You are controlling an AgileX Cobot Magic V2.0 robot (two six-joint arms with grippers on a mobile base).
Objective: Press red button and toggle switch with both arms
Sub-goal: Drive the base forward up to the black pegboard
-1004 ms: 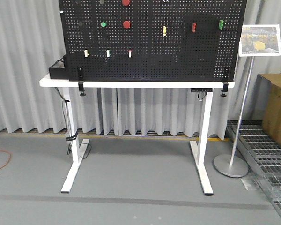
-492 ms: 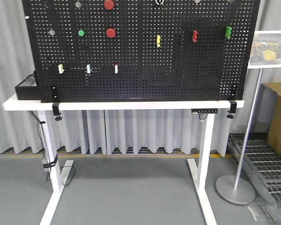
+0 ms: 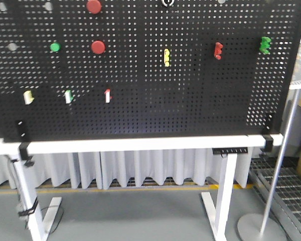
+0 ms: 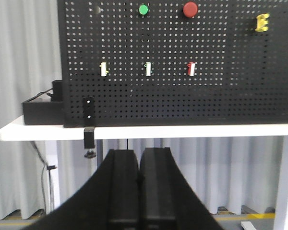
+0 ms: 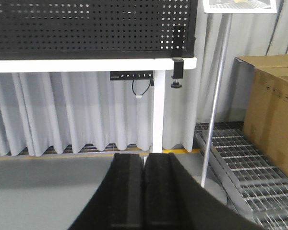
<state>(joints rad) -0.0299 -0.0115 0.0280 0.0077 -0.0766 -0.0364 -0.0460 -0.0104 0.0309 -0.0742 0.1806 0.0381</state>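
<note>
Left jaws and right jaws are held fully closed, empty, well short of the black perforated pegboard (image 3: pixel 190 100). The round red push-button (image 3: pixel 98 47) is mounted upper-left, the red-and-white toggle switch (image 3: pixel 107 95) below it. Through misalignment, the adjacent green-and-white toggle (image 3: pixel 68 96) could be struck.

Red button (image 3: pixel 98 47): round, mounted on the black pegboard (image 3: pixel 190 100); second red button (image 3: pixel 94 6) directly above it.
Toggle switches (image 3: pixel 68 96): three small levers, in a row below.

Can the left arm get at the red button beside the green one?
Probably yes: nothing stands between the left end effector and the red button, though it hangs well below it, not touching.
</note>
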